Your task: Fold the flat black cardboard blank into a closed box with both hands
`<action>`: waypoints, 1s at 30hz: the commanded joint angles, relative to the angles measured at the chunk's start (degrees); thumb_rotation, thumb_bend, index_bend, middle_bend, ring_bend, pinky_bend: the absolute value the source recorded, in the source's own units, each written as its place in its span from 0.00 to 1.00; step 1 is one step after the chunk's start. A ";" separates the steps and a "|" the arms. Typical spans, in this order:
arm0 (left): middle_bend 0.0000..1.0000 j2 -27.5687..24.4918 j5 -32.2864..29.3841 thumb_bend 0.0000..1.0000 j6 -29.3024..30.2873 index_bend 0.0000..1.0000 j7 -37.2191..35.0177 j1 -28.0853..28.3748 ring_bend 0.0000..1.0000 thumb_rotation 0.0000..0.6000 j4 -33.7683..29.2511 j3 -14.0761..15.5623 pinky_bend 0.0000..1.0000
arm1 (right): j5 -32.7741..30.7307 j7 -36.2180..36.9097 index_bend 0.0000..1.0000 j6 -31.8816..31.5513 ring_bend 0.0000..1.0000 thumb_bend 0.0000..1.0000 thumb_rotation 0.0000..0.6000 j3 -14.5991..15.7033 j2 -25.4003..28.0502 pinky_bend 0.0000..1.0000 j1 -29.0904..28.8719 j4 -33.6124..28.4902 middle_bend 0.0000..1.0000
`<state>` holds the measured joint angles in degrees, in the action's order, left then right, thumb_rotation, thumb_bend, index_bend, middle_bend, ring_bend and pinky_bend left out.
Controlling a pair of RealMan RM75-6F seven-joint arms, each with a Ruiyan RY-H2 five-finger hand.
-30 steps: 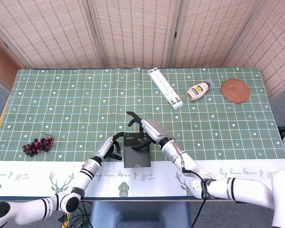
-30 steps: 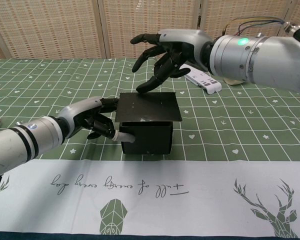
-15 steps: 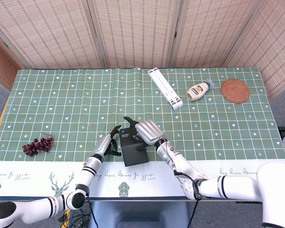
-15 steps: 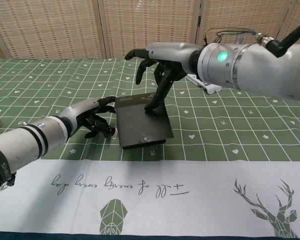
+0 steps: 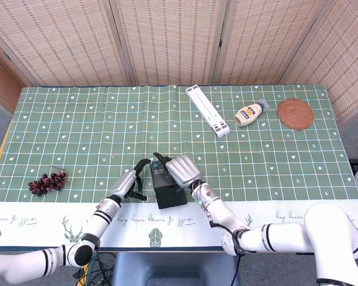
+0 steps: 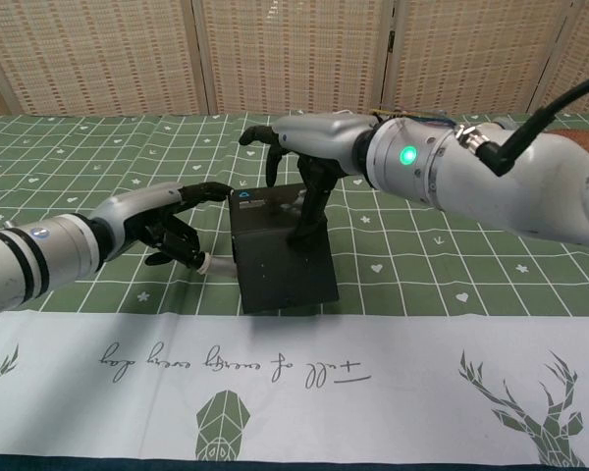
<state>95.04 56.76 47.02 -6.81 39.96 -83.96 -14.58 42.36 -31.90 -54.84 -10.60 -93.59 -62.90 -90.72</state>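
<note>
Both hands at the black box [image 6: 280,257]: left hand [image 6: 167,224] beside, right hand [image 6: 309,157] atop.

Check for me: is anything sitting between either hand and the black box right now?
Nothing visible. The right hand already rests fingers on top of the black box, and the left hand is at its left side. The grapes lie far left.

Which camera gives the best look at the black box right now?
The chest view: the black box sits mid-picture, showing its top and front face, with the right hand pressing on top. The head view shows the box small, partly covered by that hand.
</note>
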 commanded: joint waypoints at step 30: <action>0.00 -19.81 9.01 0.08 1.93 0.00 2.05 -3.53 0.54 1.00 -16.95 5.67 0.88 | 27.13 3.15 0.37 -8.02 0.72 0.30 1.00 7.24 -12.49 1.00 6.98 22.68 0.44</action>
<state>75.33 65.64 48.85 -4.63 36.51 -100.81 -8.90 68.80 -29.20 -62.59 -3.57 -105.58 -56.41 -68.67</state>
